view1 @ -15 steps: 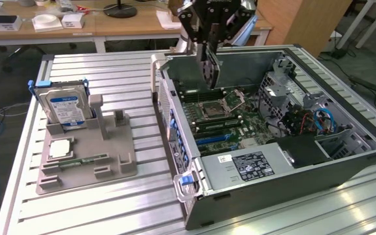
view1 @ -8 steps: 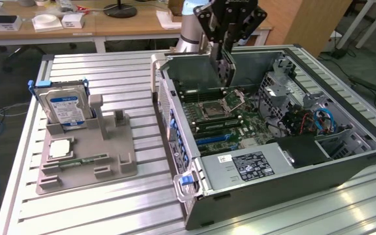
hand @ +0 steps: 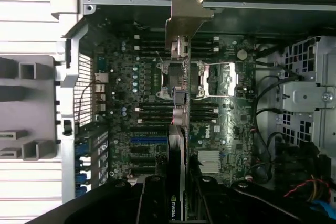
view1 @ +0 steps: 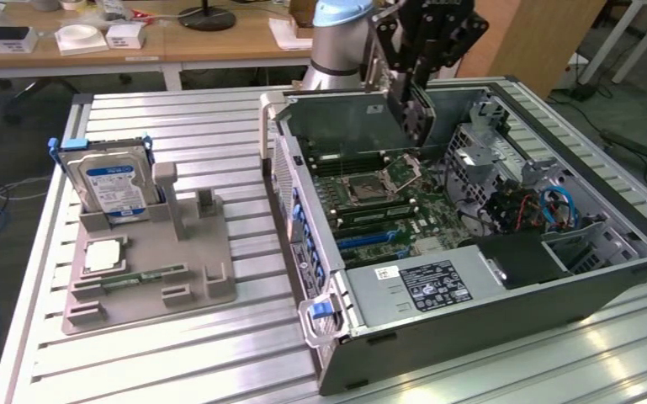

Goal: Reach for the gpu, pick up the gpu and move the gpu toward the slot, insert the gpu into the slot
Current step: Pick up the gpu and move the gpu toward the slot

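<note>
The hand [hand: 181, 198] is gripping the gpu [hand: 181, 108] by its edge, holding it upright above the motherboard [hand: 126, 93]. The card is seeming stiff, light and fragile, so its plain edges are probably suiting a grip best.

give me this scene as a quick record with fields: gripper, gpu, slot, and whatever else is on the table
gripper: gripper above the open case, fingers shut on the gpu
gpu: gpu held edgewise above the motherboard, silvery bracket at the end away from the fingers, not seated
slot: blue slot on the motherboard, empty
cpu socket: cpu socket, near the board's middle
fixture: grey fixture on the exterior view's left, holding the hard drive upright
surface: slatted metal table
</note>
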{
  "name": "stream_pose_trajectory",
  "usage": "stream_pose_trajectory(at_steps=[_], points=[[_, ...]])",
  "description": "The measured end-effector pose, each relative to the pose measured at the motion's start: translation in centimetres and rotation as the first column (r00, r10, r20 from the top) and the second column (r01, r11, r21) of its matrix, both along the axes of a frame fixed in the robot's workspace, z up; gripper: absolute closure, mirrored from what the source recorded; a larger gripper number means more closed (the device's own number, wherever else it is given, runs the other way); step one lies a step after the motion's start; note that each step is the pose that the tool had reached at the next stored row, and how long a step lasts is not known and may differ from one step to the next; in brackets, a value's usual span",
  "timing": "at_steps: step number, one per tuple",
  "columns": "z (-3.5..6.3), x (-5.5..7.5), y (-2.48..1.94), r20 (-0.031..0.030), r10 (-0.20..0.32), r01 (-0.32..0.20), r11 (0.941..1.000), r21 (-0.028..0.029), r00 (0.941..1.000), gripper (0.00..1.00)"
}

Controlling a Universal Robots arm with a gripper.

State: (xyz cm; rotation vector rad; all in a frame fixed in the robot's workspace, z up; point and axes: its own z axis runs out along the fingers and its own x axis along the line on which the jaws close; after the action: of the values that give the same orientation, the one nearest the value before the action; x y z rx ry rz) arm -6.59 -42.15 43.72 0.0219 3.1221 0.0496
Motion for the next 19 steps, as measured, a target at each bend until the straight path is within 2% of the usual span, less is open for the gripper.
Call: stream_pose_trajectory(at_steps=[10, 19], points=[[0.0, 4.5, 0.0, -0.0001, 0.0, 0.0, 1.0, -0.0001, 1.0, 0.74], [0.0, 4.7, 0.0, 0.0, 0.0, 0.0, 1.0, 0.0, 1.0, 0.74]])
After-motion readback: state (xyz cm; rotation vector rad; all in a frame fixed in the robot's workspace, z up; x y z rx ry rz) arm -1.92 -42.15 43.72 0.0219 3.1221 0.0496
